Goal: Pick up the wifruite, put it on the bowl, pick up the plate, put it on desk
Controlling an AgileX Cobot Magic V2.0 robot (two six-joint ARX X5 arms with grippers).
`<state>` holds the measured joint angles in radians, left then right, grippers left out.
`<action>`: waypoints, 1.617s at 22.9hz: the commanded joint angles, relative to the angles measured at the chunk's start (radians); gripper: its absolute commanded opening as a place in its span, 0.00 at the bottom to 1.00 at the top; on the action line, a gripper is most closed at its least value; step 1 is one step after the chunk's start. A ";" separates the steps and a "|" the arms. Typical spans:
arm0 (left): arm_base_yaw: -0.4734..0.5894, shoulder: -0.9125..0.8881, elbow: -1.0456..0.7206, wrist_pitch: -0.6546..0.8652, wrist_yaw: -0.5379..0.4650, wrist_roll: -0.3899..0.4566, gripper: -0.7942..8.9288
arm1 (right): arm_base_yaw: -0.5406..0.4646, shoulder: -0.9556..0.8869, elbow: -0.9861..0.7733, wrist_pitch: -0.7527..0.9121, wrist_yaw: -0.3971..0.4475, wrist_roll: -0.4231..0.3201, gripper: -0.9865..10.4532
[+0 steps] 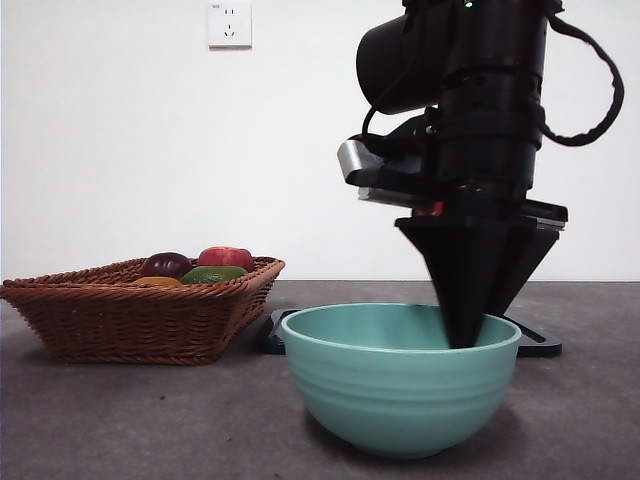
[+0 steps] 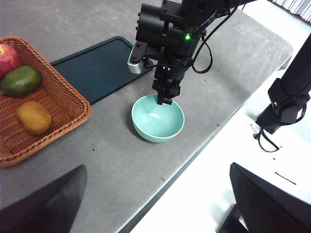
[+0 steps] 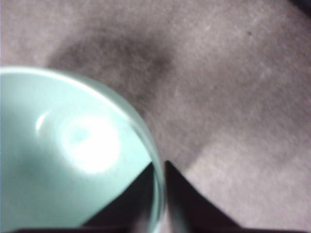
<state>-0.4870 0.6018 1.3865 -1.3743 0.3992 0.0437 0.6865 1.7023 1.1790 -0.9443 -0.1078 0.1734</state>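
Right gripper point(image 1: 466, 335) pinches the rim of the ridged mint-teal ceramic bowl point(image 1: 400, 385), one jaw inside and one outside, probably to shift it. Bowl is empty; orange-brown oval wifruite point(image 2: 34, 117) sits in the brown wicker basket point(image 2: 58, 97). Left gripper waits, spread wide.

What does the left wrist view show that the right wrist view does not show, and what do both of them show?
Only the left wrist view shows the wicker basket with the orange-brown wifruite, a green fruit and a red fruit, plus the dark tray on the desk.

Only the right wrist view shows closely the right gripper with one jaw inside and one outside the rim.

Both show the mint bowl, with no fruit in it, and the grey desk.
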 commanded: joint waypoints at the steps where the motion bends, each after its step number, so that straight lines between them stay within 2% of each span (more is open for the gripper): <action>1: -0.005 0.005 0.019 0.007 0.006 0.015 0.56 | 0.005 0.001 0.010 0.001 0.005 0.013 0.38; 2: -0.005 0.005 0.019 0.007 0.006 0.015 0.56 | 0.001 -0.019 0.011 -0.003 0.007 0.013 0.48; 4: -0.005 0.005 0.019 0.007 0.006 0.015 0.56 | -0.004 -0.080 0.013 -0.021 0.013 0.013 0.56; 8: -0.005 0.005 0.019 0.007 0.006 0.015 0.56 | -0.010 -0.295 0.013 -0.130 0.065 0.026 0.58; 10: -0.005 0.005 0.019 0.007 0.006 0.015 0.56 | -0.010 -0.423 0.013 -0.186 0.082 0.039 0.62; 16: -0.005 0.005 0.019 0.008 0.006 0.015 0.56 | -0.010 -0.822 0.013 -0.332 0.082 0.100 0.63; 20: -0.005 0.005 0.019 0.007 0.006 0.016 0.56 | -0.010 -1.084 0.013 -0.352 0.073 0.125 0.63; 23: -0.005 0.005 0.019 0.008 0.006 0.016 0.56 | -0.010 -1.203 0.013 -0.357 0.050 0.145 0.63; 31: -0.005 0.005 0.019 0.008 0.006 0.016 0.56 | -0.010 -1.464 0.013 -0.464 0.045 0.152 0.63; 37: -0.005 0.005 0.019 0.008 0.006 0.016 0.56 | -0.010 -1.490 0.013 -0.462 0.049 0.152 0.63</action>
<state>-0.4870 0.6018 1.3865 -1.3739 0.3992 0.0437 0.6701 0.2115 1.1786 -1.3411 -0.0593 0.3187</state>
